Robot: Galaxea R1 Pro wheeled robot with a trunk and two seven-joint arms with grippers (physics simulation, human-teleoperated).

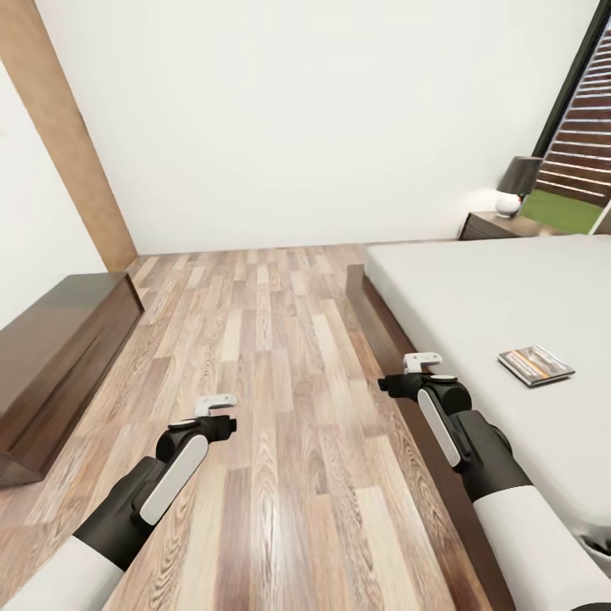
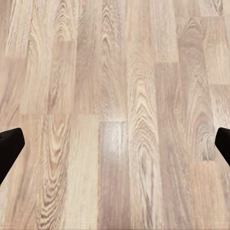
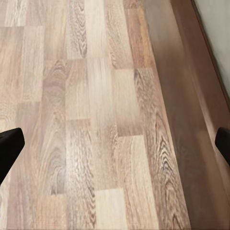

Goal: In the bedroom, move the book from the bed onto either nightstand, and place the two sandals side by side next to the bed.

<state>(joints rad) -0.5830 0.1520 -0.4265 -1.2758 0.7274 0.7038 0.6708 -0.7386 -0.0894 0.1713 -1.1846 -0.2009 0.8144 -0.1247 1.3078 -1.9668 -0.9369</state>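
Standing beside the bed (image 1: 475,297), the robot had both arms out low and nothing grasped. Left gripper (image 2: 115,143) hung over bare plank floor (image 1: 271,339); its dark fingertips (image 2: 9,143) sat at opposite edges of the left wrist view, so jaws were wide apart and empty. Right gripper (image 3: 115,143) was the same, spread and empty, over floor just beside the dark bed frame (image 3: 191,96).

Book (image 1: 535,364) lay flat on the grey mattress, near the right arm, cover up. A nightstand (image 1: 496,226) stood past the bed's far corner, with a lamp (image 1: 515,183) on it.

Step in hand, as I judged it: reach the book with the right arm. A thin book lying flat is awkward to pinch; better to come in low from the near edge, slide 1 finger under, and close gently so it doesn't skate on the mattress. Base probably needed to move closer first.

Hard to make out: cover lettering was blurred, the bed's right side was cut off, and 1 dark low cabinet (image 1: 59,356) at left was partly cropped.
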